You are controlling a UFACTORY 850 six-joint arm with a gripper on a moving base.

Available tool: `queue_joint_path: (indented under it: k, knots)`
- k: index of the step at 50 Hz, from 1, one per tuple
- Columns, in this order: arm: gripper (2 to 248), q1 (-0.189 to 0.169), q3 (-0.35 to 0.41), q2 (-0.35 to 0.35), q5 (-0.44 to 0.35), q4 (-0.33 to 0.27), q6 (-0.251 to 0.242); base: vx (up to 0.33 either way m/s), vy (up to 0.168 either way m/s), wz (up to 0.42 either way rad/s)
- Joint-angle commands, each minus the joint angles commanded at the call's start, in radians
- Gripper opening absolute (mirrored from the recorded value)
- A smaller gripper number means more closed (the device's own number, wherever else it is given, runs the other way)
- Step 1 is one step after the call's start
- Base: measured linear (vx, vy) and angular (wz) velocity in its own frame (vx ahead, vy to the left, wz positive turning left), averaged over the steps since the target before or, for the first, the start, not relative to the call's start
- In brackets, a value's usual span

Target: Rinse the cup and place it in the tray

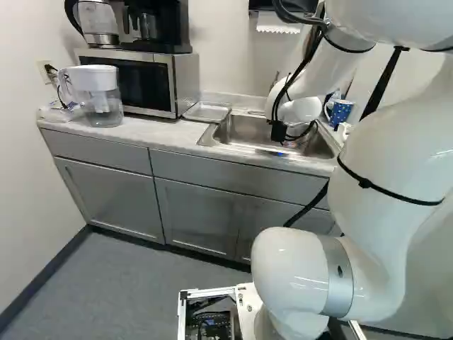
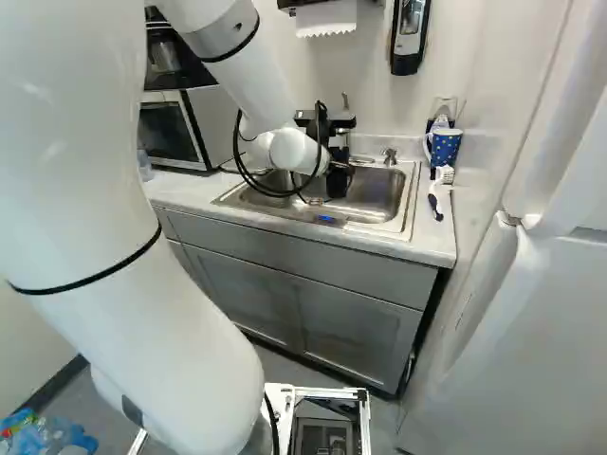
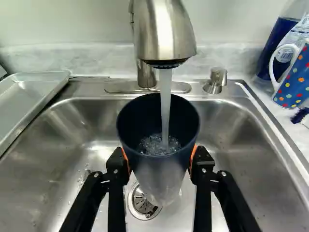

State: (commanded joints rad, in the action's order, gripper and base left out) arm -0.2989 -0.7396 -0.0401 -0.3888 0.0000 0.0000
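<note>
Step in hand: rinse. Gripper [image 3: 160,157] has the cup [image 3: 163,171] clamped from 2 sides, orange pads [image 3: 193,155] against its wall, open end up, over the sink [image 3: 58,125] and roughly above the drain [image 3: 143,203]. Faucet [image 3: 165,31] is on; the stream [image 3: 165,99] goes straight into the cup, and water is bubbling inside.

Next, my read: get the cup out from under the stream, tip it over the basin to dump the water, then carry it to the tray [image 1: 207,112], which sits on the counter between microwave [image 1: 134,83] and sink. Needs a firm hold; wet wall plus water weight could let it slip or twist when tipped. Lift has to clear the faucet head and the sink rim. Water should go off at some point; can't tell how.

Hard to see: cup floor is under the bubbles, so residue and fill depth unknown. Lower outside of the cup is washed out, its bottom edge vague. Top of the faucet is cut off in the wrist view, and so is part of the tray. In the left base view the arm's wrist blocks the grip; in the right base view gripper and cup blur into a dark clump.
</note>
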Motion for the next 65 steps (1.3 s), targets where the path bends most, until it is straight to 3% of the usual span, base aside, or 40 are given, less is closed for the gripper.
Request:
queue_joint_path:
  k: [65]
  knots:
    - [126, 0.000, 0.000, 0.000, 0.000, 0.000, 0.000, 0.000, 0.000, 0.000]
